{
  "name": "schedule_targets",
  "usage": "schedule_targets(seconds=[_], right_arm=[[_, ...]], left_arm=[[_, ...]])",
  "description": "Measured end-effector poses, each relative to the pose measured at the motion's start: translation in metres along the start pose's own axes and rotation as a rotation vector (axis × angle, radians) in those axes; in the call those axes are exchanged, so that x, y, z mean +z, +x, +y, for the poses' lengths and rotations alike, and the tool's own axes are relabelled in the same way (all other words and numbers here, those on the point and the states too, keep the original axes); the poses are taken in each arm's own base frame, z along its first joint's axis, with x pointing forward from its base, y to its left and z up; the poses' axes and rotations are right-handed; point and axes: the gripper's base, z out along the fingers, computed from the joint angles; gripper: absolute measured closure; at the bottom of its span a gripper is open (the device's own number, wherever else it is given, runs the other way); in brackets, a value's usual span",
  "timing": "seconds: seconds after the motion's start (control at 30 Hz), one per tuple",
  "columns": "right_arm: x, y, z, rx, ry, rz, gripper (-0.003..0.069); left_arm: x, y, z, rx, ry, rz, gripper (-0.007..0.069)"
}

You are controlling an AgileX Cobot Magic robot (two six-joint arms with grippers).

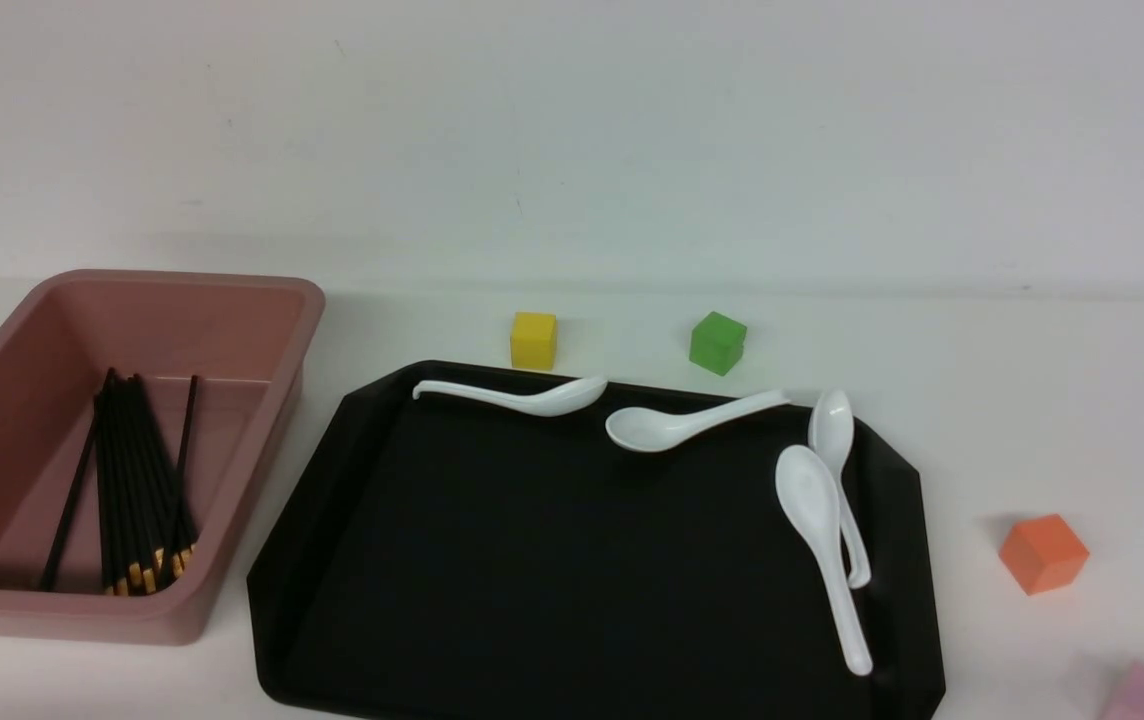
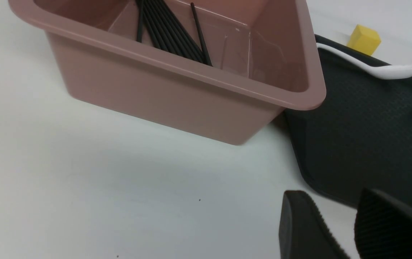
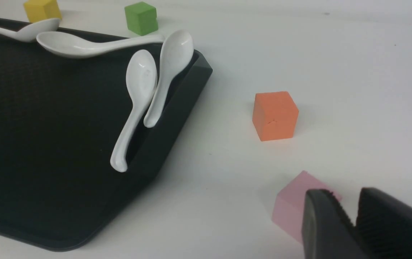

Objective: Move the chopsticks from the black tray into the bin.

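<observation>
While no arm shows in the front view, each wrist camera shows its own gripper: the left gripper (image 2: 350,230) has a clear gap between its ribbed black fingers, grasping nothing; the right gripper (image 3: 353,223) has its fingers almost together, also empty.

The chopsticks (image 1: 67,505) already lie inside the pink bin (image 1: 262,290), beside a bundle of gold-tipped sticks (image 1: 137,480). They look light, stiff and smooth, likely to roll; mid-length seems the best hold.

Right of the bin, the glossy black tray (image 1: 582,580) holds only white spoons (image 1: 817,520).
</observation>
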Motion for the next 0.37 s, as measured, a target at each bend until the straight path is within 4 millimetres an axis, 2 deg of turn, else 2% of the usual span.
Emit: schedule_targets(seconds=[0.37], right_arm=[[0.0000,0.0000,0.0000,0.000,0.000,0.000,0.0474]], left_arm=[[0.0000,0.0000,0.0000,0.000,0.000,0.000,0.0386]])
